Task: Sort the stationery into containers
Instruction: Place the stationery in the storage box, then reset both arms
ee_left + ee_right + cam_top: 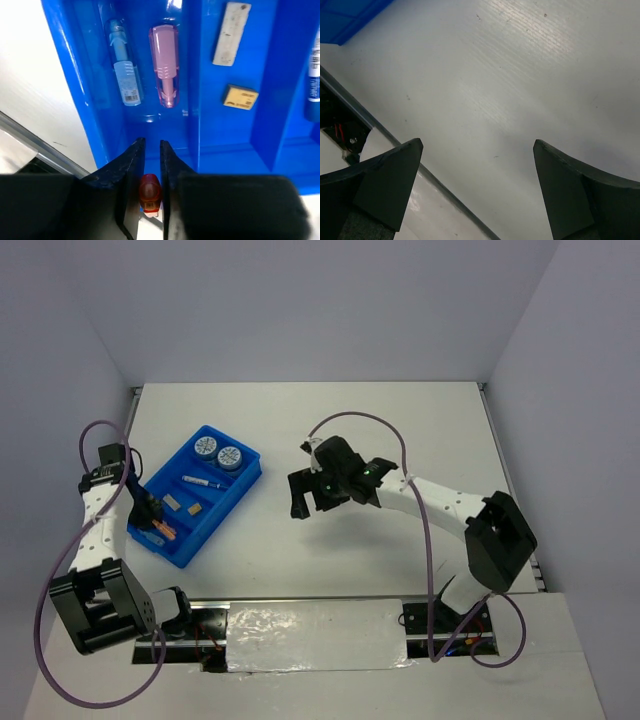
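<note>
The left tool (150,515) reaches down into the near-left end of the tray (252,466). The tray is a bright blue rectangle of glossy moulded plastic with raised partition walls, and it lies slantwise on the left half of the matte white tabletop (400,430). In the left wrist view the tool's two flat black fingers (131,170) stand close together. They are opening, with the orange capsule (149,189), a small translucent rounded piece, in view between their inner faces.

Ahead of it in the same compartment lie the light-blue capsule (125,75), slim with a ribbed band, and the pink capsule (165,65), smooth and translucent. The two are parallel, just beside each other.

In the next compartment along the tray are the grey block (230,32), a pale, speckled oblong slab, and the tan block (240,96), small and squarish with dark print. They lie apart from each other. Beyond them the pen (203,482), thin and blue-and-white, lies in a narrow lane. At the far end a disc (205,447) and a second disc (231,457) sit side by side, both round with patterned blue-white tops.

To the right, well apart from the tray, the right tool (310,502) hangs over bare tabletop. Its dark wedge-shaped fingers (390,175) are spread wide with nothing between them. The surface below it shows a fine ribbed grain with a few specks.
</note>
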Robot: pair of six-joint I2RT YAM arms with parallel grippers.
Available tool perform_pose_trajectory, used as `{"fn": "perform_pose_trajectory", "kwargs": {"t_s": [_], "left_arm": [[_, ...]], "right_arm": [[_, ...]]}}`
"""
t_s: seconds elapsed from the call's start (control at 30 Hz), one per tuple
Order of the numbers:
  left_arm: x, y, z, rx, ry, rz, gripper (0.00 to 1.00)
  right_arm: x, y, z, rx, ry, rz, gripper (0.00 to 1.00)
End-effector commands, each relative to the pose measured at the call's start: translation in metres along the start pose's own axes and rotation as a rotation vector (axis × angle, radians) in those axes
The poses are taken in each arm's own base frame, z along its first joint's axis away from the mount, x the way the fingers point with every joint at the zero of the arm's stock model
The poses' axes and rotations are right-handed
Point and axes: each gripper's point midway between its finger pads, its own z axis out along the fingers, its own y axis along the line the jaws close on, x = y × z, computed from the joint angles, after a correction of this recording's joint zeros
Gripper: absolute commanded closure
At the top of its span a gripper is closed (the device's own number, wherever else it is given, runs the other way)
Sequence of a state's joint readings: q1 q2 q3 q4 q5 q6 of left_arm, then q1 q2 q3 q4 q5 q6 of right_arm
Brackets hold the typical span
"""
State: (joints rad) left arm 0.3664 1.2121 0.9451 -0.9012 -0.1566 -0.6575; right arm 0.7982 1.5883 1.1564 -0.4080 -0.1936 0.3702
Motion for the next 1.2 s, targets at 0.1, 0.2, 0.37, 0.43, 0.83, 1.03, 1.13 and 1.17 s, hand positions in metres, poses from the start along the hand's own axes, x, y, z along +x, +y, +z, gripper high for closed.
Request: {"fn": "perform_pose_trajectory", "kwargs": {"t_s": [0.1,0.2,0.37,0.43,0.83,1.03,1.13,1.17], "left_arm": [[-0.016,0.004,0.007,-0.033,-0.063,-0.003,0.4],[-0.016,0.007,0.006,-0.049,-0.068,-0.008,0.24],[-0.026,-0.005,-0.013,0.03,-0.086,0.037,0.13],[-0.033,-0.035,-0.036,0.188,-0.097,0.097,0.12],[-0.029,-0.103,-0.219,0.517,-0.524,0.379,0.01],[-0.02,-0.033,-0.262,0.537,-0.66,0.335,0.01],[-0.013,0.009,-0.266,0.479,-0.696,0.308,0.01],[-0.012,0.02,-0.266,0.458,-0.706,0.293,0.01]], "right_arm": [[-0.006,0.006,-0.021,-0.03,-0.07,-0.049,0.0],[-0.009,0.006,-0.026,-0.033,-0.076,-0.062,0.0],[-0.029,0.009,-0.05,-0.037,-0.13,-0.06,0.0],[-0.042,0.002,-0.074,0.027,-0.183,-0.041,0.0],[-0.064,-0.037,-0.301,0.456,-0.549,0.17,0.0],[-0.012,-0.052,-0.407,0.491,-0.731,0.195,0.0],[0.018,-0.062,-0.439,0.498,-0.79,0.218,0.0],[0.025,-0.064,-0.443,0.5,-0.792,0.214,0.0]]}}
